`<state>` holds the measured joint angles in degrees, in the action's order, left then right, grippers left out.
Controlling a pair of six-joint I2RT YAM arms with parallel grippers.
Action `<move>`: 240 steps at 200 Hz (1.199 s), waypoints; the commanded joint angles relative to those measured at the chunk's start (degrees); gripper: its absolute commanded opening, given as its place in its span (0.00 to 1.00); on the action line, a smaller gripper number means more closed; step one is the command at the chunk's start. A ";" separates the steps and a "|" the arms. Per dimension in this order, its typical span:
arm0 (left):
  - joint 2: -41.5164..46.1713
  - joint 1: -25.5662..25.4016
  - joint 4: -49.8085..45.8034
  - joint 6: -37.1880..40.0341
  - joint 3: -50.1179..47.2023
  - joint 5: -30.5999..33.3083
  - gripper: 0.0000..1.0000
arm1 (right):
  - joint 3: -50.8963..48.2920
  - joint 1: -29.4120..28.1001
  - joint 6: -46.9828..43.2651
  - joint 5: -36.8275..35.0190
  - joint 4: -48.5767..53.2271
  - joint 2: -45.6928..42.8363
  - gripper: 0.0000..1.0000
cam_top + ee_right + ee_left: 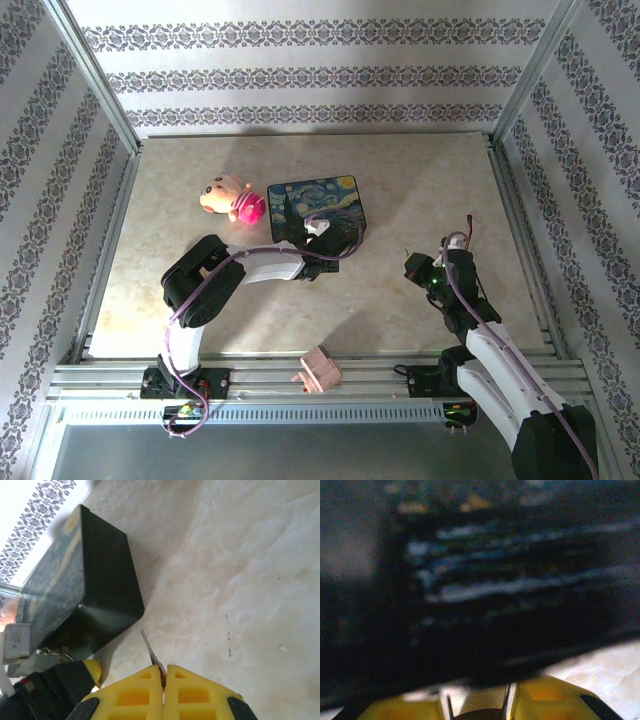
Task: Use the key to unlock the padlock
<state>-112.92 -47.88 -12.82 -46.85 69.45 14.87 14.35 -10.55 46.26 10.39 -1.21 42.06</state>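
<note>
1. The right gripper (163, 670) has its fingers pressed together on the key (150, 650), right of the painted box (90, 580) at mid-table.
2. The left gripper (479, 702) is at the box's near side, where the padlock probably hangs; its fingers are partly open and closing.
3. Risk: the slim key may twist in the fingers or miss an unsteadied keyhole.

One box (300, 200), one plush (230, 197) — one key (149, 650)

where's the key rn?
Right wrist view: the key is pinched in the shut right gripper, its blade poking out over the table, right of the dark painted box.
</note>
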 commanded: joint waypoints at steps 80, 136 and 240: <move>5.59 1.60 6.97 -7.50 -2.78 -10.94 0.24 | -9.03 -10.35 -2.82 1.68 -13.11 -1.61 0.00; 5.43 2.58 11.23 -10.94 -3.65 -15.83 0.25 | -9.48 -15.43 -3.95 0.22 -21.30 5.31 0.00; 5.02 4.72 17.62 -17.67 -6.42 -20.50 0.25 | -6.73 -20.39 -2.69 -2.10 -37.47 24.88 0.00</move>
<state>-109.58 -44.23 0.67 -61.65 63.72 -4.54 5.48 -30.28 43.68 8.12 -30.87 60.99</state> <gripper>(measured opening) 0.280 0.043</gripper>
